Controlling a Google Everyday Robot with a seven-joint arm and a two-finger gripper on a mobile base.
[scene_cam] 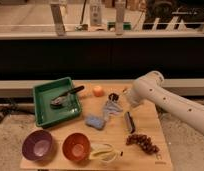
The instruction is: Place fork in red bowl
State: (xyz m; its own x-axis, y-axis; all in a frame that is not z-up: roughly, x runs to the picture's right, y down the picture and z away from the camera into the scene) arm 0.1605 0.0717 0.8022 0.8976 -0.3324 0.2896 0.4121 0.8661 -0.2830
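The gripper (126, 102) hung over mid-table; whether it held anything could not be told. The fork (110, 108) lay directly beneath it. The red bowl (76, 146) sat at the fork's 7 o'clock, against the near edge of the table (113, 134), with the purple bowl (38, 145) at its 9 and the banana (102, 151) at its 3. The blue sponge (94, 121) lay between fork and bowl, with bare wood at the sponge's 5 o'clock.

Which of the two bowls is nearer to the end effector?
The red bowl. It sits to the right of the purple bowl, so it is closer to the end effector, which is farther back, beside the orange.
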